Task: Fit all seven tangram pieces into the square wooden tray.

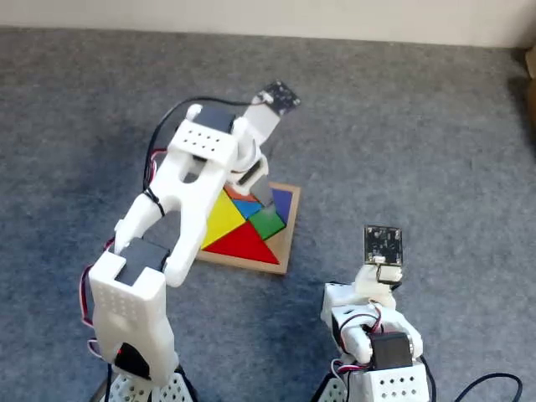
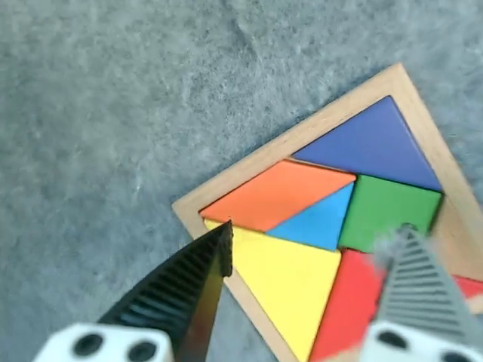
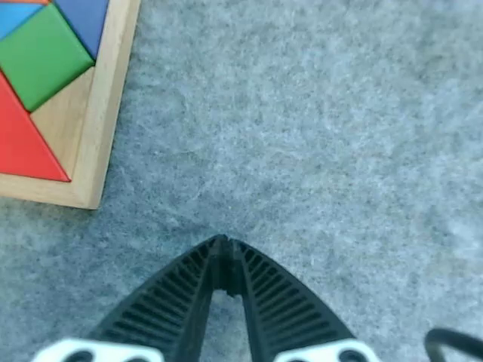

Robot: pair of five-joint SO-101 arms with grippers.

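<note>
The square wooden tray (image 1: 286, 249) lies mid-table. In it sit an orange parallelogram (image 2: 279, 197), a small blue triangle (image 2: 321, 222), a green square (image 2: 385, 215), an indigo triangle (image 2: 373, 143), a yellow triangle (image 2: 290, 279) and a red triangle (image 2: 351, 302). A triangular patch of bare wood (image 3: 64, 124) shows beside the green square (image 3: 41, 56) and the red triangle (image 3: 19, 143). My left gripper (image 2: 313, 245) hovers open over the yellow and blue pieces, holding nothing. My right gripper (image 3: 224, 249) is shut and empty over the carpet, apart from the tray's corner (image 3: 87, 197).
Grey carpet (image 1: 402, 126) surrounds the tray on all sides. The left arm (image 1: 197, 180) reaches over the tray's left half and hides part of it. The right arm (image 1: 373, 335) is folded back near the front edge, right of the tray.
</note>
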